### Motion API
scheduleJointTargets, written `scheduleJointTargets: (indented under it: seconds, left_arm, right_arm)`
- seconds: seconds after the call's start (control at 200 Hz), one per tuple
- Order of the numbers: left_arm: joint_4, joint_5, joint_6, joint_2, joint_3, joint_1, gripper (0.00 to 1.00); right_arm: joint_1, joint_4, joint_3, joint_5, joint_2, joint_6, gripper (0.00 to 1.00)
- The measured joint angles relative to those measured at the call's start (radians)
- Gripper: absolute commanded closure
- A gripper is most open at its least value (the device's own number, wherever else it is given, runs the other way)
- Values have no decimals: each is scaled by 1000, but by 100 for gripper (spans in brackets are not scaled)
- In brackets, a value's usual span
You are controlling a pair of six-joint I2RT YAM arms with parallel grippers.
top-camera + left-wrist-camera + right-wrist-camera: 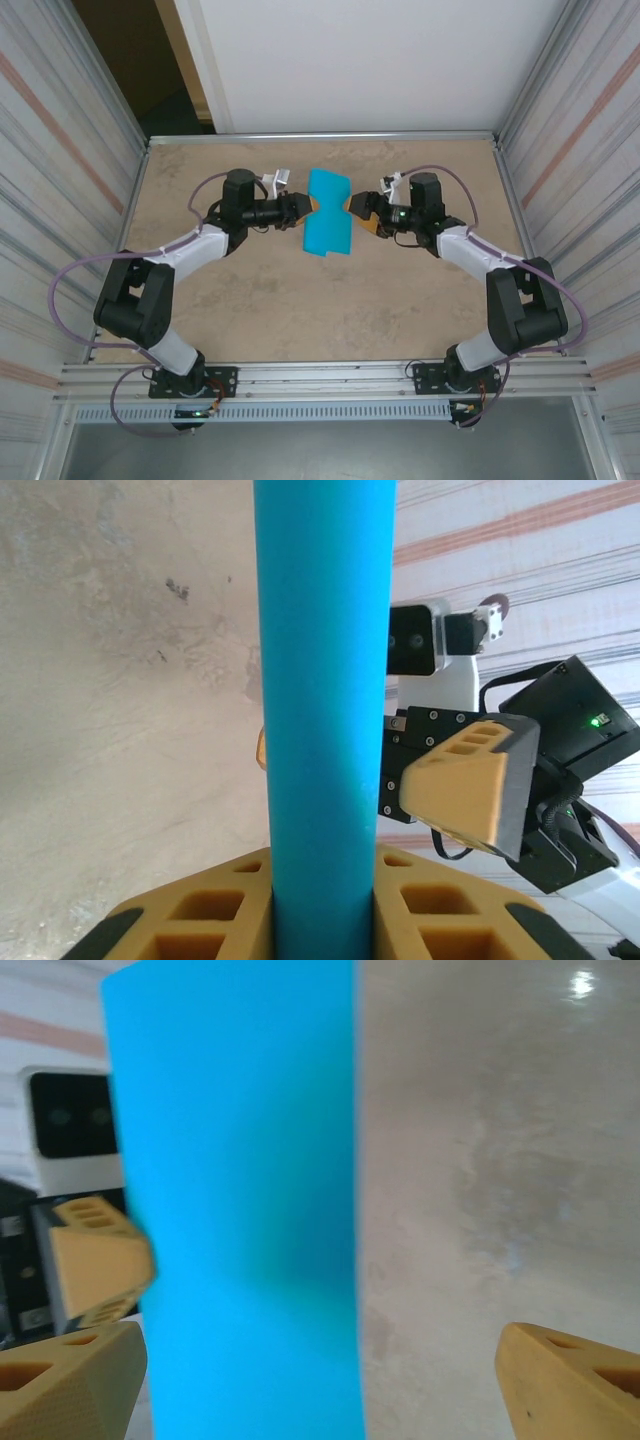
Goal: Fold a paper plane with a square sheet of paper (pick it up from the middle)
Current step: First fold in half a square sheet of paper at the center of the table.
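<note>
Arm bases sit at the near edge of the table (250, 300), both arms reaching in toward its middle. The left gripper (300, 212) pinches the blue paper (328, 225) at its waist. Seen from that wrist, the sheet runs straight up between the yellow fingers (200, 915), which are pressed onto it. The paper is nipped in at the middle and flares at both ends; I cannot tell whether it touches the table. The right gripper (356, 207) is just opposite, jaws spread wide. One finger (60, 1380) is close beside the sheet, the other well clear, gripping nothing. My reading: the middle pickup is done, with no plane folds I can make out. The next move likely calls for the right gripper to take a free edge and bring it over squarely, with the left as anchor.
</note>
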Motion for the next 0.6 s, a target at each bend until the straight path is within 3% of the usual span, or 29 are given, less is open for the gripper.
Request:
scheduleJointTargets:
  seconds: [0.215,0.596]
  left_arm:
    - [4,23,-21,0,4,0,75]
    - [-15,28,-24,1,6,32,77]
  right_arm:
    - [7,70,28,-71,37,24,23]
    - [3,135,32,-129,47,68,56]
